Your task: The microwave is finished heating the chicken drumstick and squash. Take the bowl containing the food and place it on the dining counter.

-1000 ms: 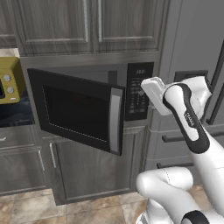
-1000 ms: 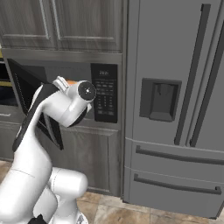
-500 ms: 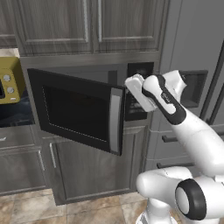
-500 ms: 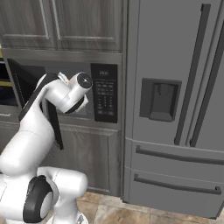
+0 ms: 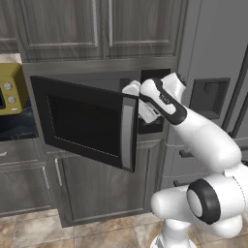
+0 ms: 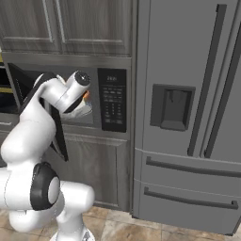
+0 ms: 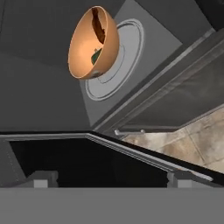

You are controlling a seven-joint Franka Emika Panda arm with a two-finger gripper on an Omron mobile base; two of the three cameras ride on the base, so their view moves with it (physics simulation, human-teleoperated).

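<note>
The microwave [image 5: 156, 127] stands with its dark glass door [image 5: 85, 121] swung wide to the left. In the hand view the orange-tan bowl [image 7: 89, 43] sits on the round white turntable [image 7: 124, 52] inside the grey cavity. It holds the reddish-brown chicken drumstick [image 7: 99, 24] and the green squash [image 7: 95, 56]. My gripper [image 7: 113, 179] is open at the mouth of the cavity, well short of the bowl, with nothing between its fingertips [image 7: 41, 179]. From the right base view, a sliver of the bowl [image 6: 86, 95] shows behind the hand [image 6: 79, 109]. The dining counter is out of view.
The door's edge [image 5: 128, 133] juts out just left of my hand [image 5: 138, 99]. A yellow toaster oven [image 5: 10, 89] sits further left. The tall grey fridge [image 6: 188, 117] fills the right side. Dark cabinets [image 5: 101, 29] hang above the microwave, and tiled floor [image 7: 188, 144] lies below.
The arm has swung left from in front of the button panel, bringing the hand to the open cavity. The jaws stayed wide apart and the door has not moved.
</note>
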